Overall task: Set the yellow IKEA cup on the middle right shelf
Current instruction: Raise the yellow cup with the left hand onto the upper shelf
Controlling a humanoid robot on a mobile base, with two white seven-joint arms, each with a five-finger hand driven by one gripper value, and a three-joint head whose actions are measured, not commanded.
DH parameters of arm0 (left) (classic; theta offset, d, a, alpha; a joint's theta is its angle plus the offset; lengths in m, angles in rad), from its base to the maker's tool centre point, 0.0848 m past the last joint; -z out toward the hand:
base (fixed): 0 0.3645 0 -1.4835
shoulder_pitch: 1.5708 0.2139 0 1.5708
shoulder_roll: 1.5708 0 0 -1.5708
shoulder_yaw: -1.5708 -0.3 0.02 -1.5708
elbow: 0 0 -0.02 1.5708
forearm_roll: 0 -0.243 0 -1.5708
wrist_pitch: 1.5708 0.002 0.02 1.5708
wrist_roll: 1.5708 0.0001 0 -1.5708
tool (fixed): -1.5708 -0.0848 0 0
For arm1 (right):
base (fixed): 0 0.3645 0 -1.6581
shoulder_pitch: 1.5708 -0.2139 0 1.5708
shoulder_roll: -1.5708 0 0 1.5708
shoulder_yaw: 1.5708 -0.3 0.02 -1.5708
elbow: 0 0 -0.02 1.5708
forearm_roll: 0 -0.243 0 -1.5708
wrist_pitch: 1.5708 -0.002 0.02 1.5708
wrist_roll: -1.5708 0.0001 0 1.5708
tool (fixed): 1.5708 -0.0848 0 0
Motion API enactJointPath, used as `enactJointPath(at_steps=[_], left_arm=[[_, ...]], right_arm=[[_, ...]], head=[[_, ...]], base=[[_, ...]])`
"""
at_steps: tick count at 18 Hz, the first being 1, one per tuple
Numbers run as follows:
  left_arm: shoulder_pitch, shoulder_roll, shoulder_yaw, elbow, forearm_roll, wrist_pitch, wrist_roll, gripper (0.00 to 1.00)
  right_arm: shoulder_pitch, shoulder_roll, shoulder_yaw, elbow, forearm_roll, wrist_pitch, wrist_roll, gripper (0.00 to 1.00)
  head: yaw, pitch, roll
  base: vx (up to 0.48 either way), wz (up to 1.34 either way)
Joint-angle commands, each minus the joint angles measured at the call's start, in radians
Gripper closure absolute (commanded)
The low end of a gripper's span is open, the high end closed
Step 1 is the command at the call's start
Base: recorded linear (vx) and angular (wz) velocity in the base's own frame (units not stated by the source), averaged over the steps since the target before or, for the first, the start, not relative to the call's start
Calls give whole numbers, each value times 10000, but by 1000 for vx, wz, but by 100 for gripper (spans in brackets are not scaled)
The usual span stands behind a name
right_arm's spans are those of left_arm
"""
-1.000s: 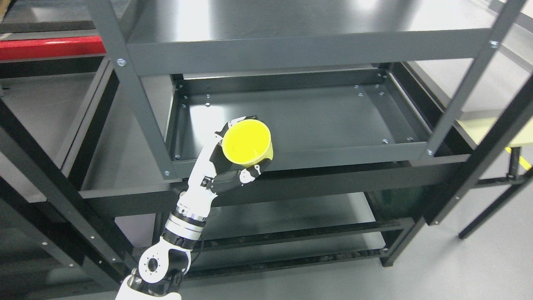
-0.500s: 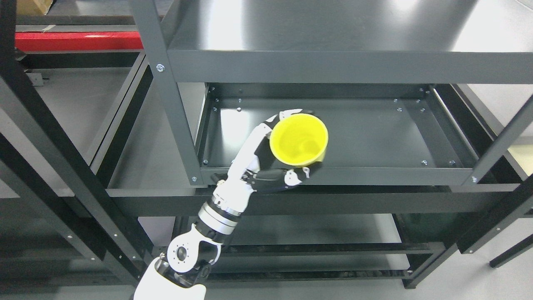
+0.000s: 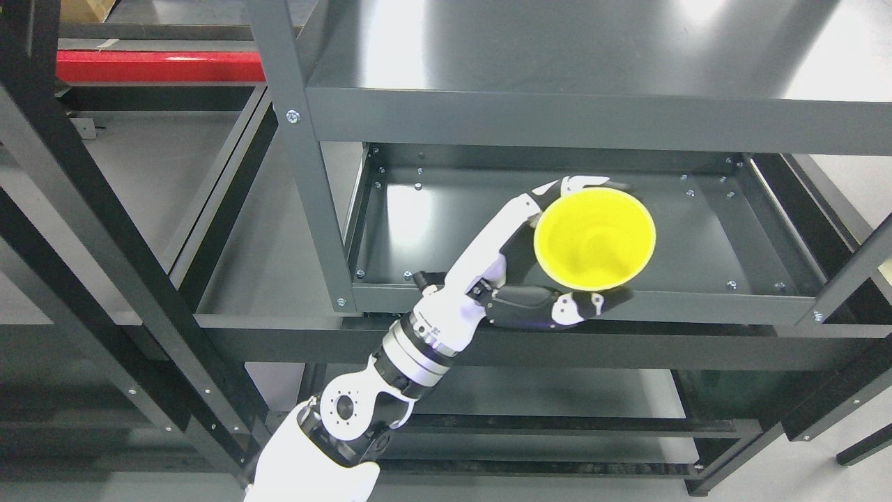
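The left hand (image 3: 550, 279) is wrapped around the yellow cup (image 3: 594, 240), thumb below and fingers (image 3: 578, 185) curling over the far side, so the cup is tipped well over with its open mouth facing the camera. It hangs over the front lip of the middle right shelf (image 3: 446, 230), right of centre, seemingly not yet set down; the grip from the side likely leaves the base free for landing. No brand mark or writing is legible anywhere on cup or rack
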Motion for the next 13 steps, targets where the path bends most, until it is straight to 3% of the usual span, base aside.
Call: enactJointPath(at_steps=[1,9,12,13], left_arm=[[-1612,174,-966,-320,831,7,21,98],[-4037,174,997,107,1861,1218,174,98],[-5156,174,998,889,2427,1570,1091,100],[-5523,174,906,1104,3052,2270,1794,100]], right_arm=[[137,-175,169,0,-245,8,-8,1],[137,-175,169,0,-245,8,-8,1],[137,-175,169,0,-245,8,-8,1],[137,-175,169,0,-245,8,-8,1]], head=[[0,0,0],[0,0,0],[0,0,0],[0,0,0]], base=[[0,0],[0,0],[0,0],[0,0]])
